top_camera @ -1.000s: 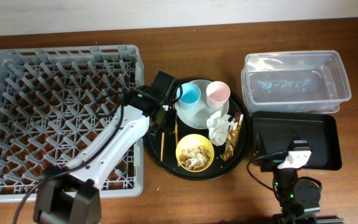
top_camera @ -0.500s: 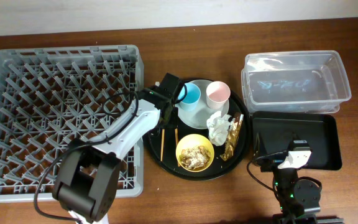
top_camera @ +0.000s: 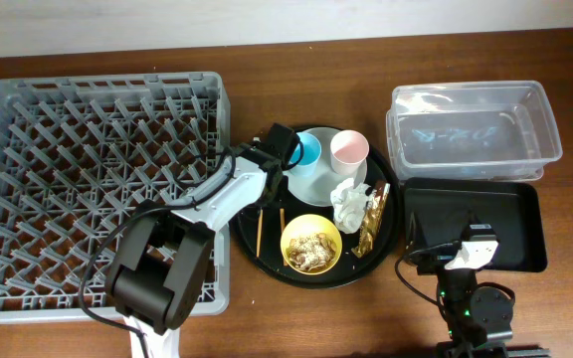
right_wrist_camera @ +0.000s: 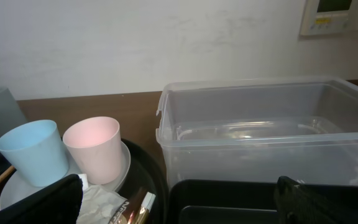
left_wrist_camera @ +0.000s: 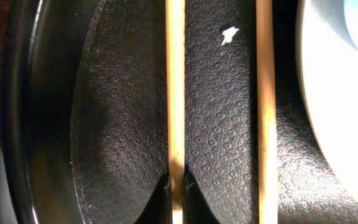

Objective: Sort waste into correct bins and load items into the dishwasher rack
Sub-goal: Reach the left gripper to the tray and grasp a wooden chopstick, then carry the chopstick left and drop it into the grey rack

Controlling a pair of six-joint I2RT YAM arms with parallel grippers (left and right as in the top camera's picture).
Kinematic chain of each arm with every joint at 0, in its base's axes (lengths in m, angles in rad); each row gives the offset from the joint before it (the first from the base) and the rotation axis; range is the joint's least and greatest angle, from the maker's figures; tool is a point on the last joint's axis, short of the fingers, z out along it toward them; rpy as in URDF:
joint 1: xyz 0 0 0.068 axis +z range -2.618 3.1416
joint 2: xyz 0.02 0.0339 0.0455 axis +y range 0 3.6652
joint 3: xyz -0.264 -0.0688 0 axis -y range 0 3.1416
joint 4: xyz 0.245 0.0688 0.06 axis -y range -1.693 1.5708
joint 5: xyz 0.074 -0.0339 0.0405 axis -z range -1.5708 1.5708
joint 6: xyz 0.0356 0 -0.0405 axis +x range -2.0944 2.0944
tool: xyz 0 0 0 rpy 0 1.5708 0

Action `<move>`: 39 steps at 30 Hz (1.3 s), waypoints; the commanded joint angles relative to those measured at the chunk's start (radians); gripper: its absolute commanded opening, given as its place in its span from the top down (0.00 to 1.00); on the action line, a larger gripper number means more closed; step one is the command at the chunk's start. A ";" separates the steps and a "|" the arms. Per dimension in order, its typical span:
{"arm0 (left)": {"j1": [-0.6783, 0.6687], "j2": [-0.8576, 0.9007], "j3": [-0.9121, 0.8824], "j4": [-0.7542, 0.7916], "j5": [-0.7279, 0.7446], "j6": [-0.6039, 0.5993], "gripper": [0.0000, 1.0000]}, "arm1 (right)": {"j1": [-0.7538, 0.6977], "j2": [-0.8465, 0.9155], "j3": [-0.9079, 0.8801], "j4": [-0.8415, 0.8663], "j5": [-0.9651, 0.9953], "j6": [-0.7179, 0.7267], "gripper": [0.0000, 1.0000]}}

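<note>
While the jaws of the left gripper (left_wrist_camera: 176, 198) pinched one of the pair of thin, pale wooden chopsticks (left_wrist_camera: 176, 93), both sticks lay parallel on the large round black tray (left_wrist_camera: 222, 124); the jaws of the right gripper (right_wrist_camera: 179, 205) gaped apart.

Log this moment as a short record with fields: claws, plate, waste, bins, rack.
left claw: shut on one chopstick on the round tray
right claw: open, by the black tray
plate: holds blue cup and pink cup
waste: napkin, gold wrapper, scraps in yellow bowl
bins: clear tub, black tray; nothing seen inside
rack: no dishes
</note>
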 commanded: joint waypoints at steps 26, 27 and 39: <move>0.252 -0.296 0.004 -0.232 -0.060 0.160 0.99 | 0.005 -0.004 -0.005 -0.008 -0.002 0.000 0.01; 0.252 -0.281 0.004 -0.227 -0.060 0.160 0.99 | 0.005 -0.004 -0.005 -0.008 -0.002 0.000 0.01; 0.252 -0.287 0.070 -0.250 -0.050 0.161 0.54 | 0.005 -0.004 -0.005 -0.008 -0.002 0.000 0.01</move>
